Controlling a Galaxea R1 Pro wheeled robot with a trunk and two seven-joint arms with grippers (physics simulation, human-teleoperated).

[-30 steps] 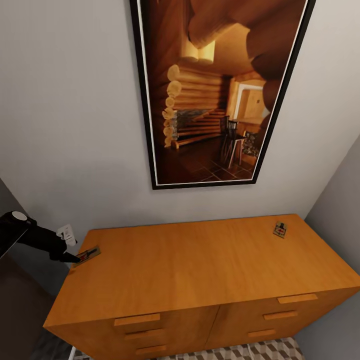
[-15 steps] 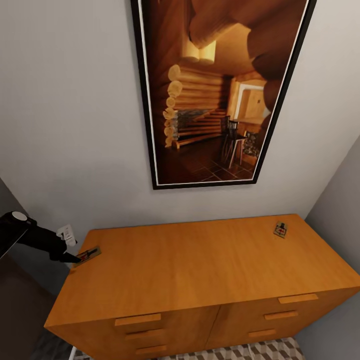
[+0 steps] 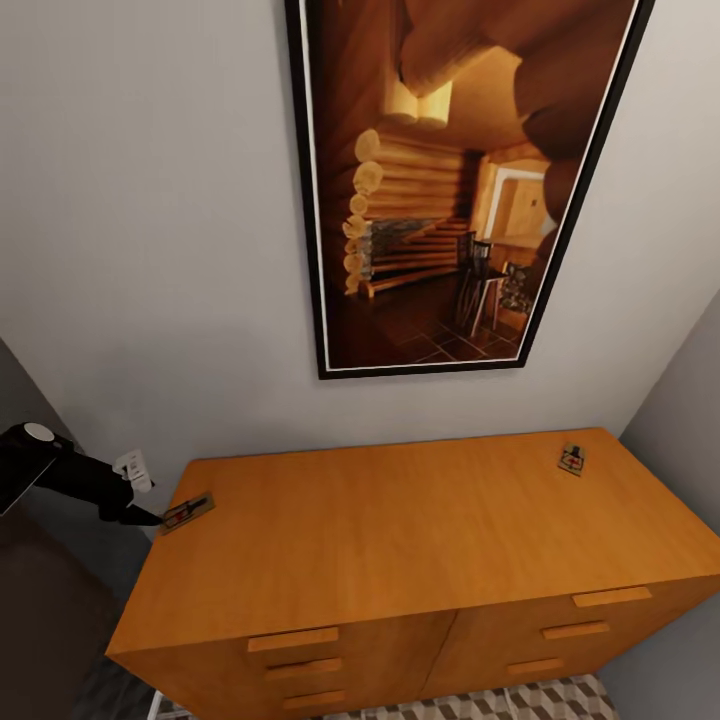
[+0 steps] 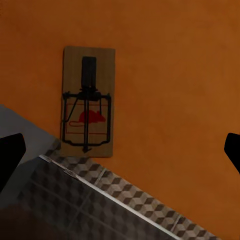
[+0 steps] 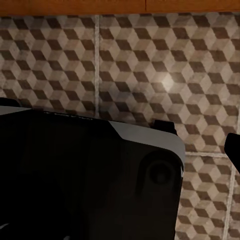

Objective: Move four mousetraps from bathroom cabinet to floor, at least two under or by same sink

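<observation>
Orange-brown cabinet (image 3: 400, 540): the left claw (image 3: 150, 517), spread wide, reaches in from nine o'clock toward a corner mousetrap (image 3: 188, 512). The right claw's state I can't tell.

left arm (image 3: 60, 470): reaches in from the left, black, stretched forward | left gripper (image 4: 120, 150): jaws spread wide apart, holding nothing, pointing down

Open cabinet top, wall behind
The cabinet (image 3: 400, 530) top lies bare between two mousetraps (image 3: 188, 512) (image 3: 572, 460); the framed picture (image 3: 460, 190) hangs well above.
</observation>
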